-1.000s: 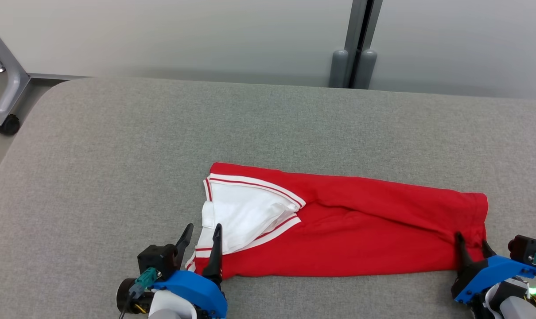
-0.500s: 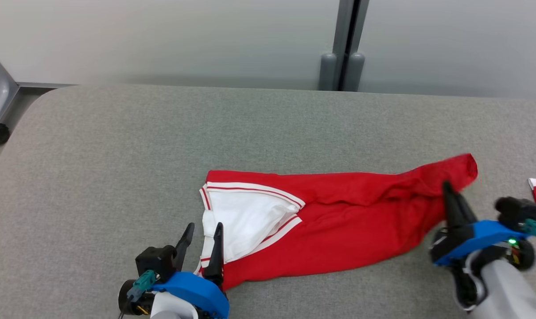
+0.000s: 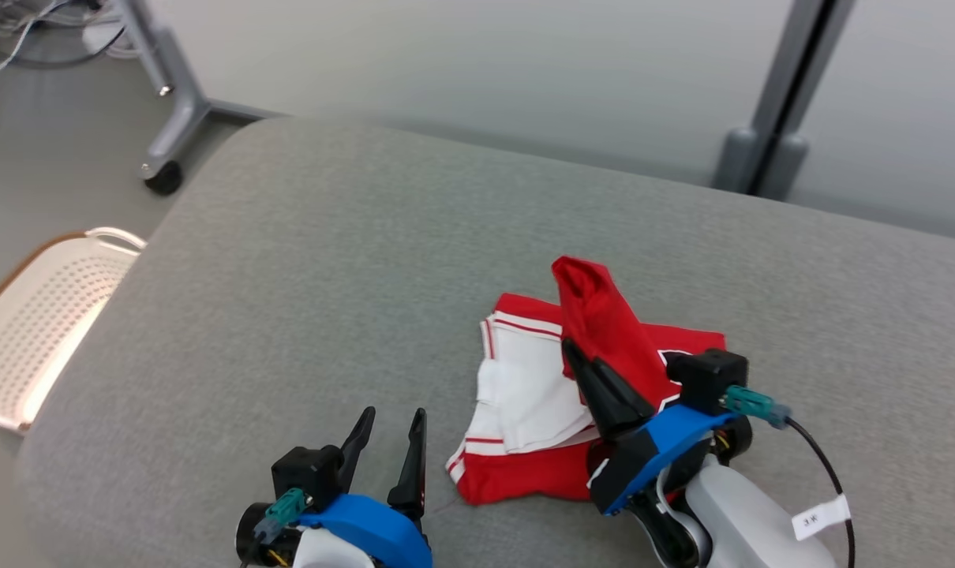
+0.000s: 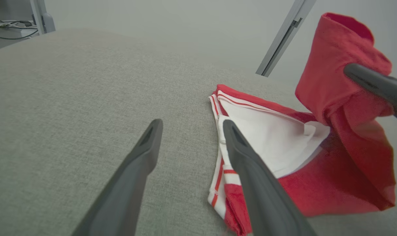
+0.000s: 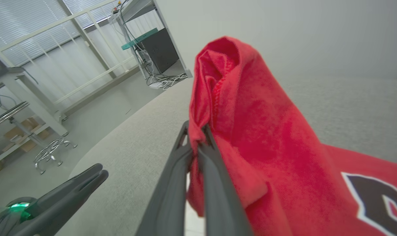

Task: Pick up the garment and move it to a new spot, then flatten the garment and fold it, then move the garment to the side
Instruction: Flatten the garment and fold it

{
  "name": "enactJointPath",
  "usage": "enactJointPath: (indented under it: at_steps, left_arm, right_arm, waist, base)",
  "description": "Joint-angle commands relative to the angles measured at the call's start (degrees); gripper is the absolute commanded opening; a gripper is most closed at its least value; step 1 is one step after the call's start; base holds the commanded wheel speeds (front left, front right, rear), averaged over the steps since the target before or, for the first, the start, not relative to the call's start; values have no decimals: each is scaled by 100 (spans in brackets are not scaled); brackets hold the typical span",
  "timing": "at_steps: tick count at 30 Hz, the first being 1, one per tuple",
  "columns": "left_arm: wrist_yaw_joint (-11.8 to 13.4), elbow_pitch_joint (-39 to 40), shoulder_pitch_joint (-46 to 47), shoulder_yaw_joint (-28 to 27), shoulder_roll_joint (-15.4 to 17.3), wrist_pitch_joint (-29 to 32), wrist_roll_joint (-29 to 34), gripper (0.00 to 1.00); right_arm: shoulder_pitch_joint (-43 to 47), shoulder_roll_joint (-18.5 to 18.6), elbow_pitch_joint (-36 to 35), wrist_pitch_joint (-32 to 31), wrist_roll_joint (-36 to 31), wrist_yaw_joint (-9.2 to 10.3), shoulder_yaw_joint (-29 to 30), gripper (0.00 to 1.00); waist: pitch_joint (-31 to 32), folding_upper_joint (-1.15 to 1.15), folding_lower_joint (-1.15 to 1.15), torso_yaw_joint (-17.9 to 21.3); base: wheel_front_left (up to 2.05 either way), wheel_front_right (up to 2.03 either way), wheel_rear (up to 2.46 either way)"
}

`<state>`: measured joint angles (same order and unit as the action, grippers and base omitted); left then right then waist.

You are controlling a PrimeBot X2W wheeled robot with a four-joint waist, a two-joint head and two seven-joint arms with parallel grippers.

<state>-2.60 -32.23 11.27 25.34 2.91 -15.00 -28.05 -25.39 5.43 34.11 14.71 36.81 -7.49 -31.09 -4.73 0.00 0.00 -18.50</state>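
Observation:
The garment (image 3: 525, 394) is red with white trim and a white lining, and it lies on the grey padded table (image 3: 327, 237). My right gripper (image 3: 568, 349) is shut on its red end, which is lifted and doubled back over the rest. In the right wrist view the red cloth (image 5: 257, 131) drapes over my shut right gripper (image 5: 195, 129), and a black-and-white print shows at the lower right. My left gripper (image 3: 395, 414) stands open just left of the garment's near corner. In the left wrist view the left gripper (image 4: 192, 123) holds nothing, and the garment (image 4: 267, 141) lies beside its right finger.
A white perforated basket (image 3: 43, 315) sits on the floor off the table's left edge. A grey wheeled stand leg (image 3: 162, 158) is at the far left, and a grey post (image 3: 769, 150) rises behind the table. Bare table surface stretches left and beyond the garment.
My right gripper shut on the garment's right end, lifted it and carried it left over the rest. The head camera has turned. The left gripper stayed open and moved a little.

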Motion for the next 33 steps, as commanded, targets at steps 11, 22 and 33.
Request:
enactJointPath:
  at_steps: [11,22,33]
  left_arm:
    - [161,-49,76,-44,-7,-24,30,100]
    - [625,433,-187,-825,4,-23,687,100]
    - [728,771,-759,-1329,2,-24,1326,100]
  right_arm:
    - [-381,-202,533,49,1,-1,81,100]
    - [567,-146,-128,51,-1909,-2,2689,100]
    - [1431,-255,-219,51,-2491,-1,3266,100]
  waist:
    - [-155,0,0,-341]
    - [-42,0,0,867]
    - [324,0,0,1636]
  base:
    - [0,0,0]
    - [0,0,0]
    - [0,0,0]
